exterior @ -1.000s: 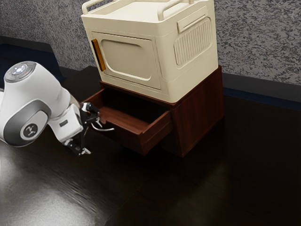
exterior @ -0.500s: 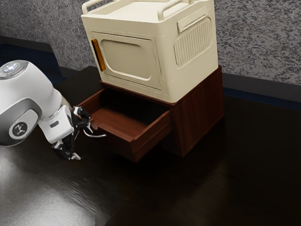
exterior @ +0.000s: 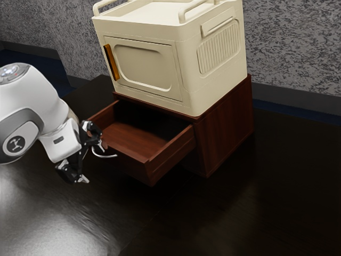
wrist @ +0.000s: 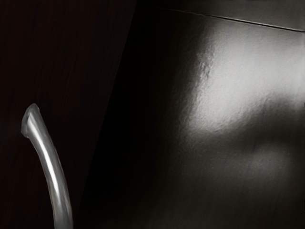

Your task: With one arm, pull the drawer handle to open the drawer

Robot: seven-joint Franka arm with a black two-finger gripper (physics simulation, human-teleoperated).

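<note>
Fingers [exterior: 82, 178] stand well apart at the gripper [exterior: 92, 163], left of centre in the exterior view, closed on nothing. Just beside the upper one is the curved metal handle [exterior: 109, 157], a little below mid-height in the frame; whether they touch, I cannot tell. Behind it, near the middle, the brown drawer [exterior: 173, 151] juts well out, its inside open to view. Farther back, right of centre, stands its wooden cabinet [exterior: 224, 128], with a cream cabinet [exterior: 144, 66] on top, reaching the frame's upper edge. A mottled wall [exterior: 293, 48] lies beyond.

I judge the pull to be in its last part, perhaps finished. If more travel is wanted, the next move is a short, straight draw away from the cabinet with a finger behind the handle; otherwise, ease clear without nudging the drawer shut.
</note>
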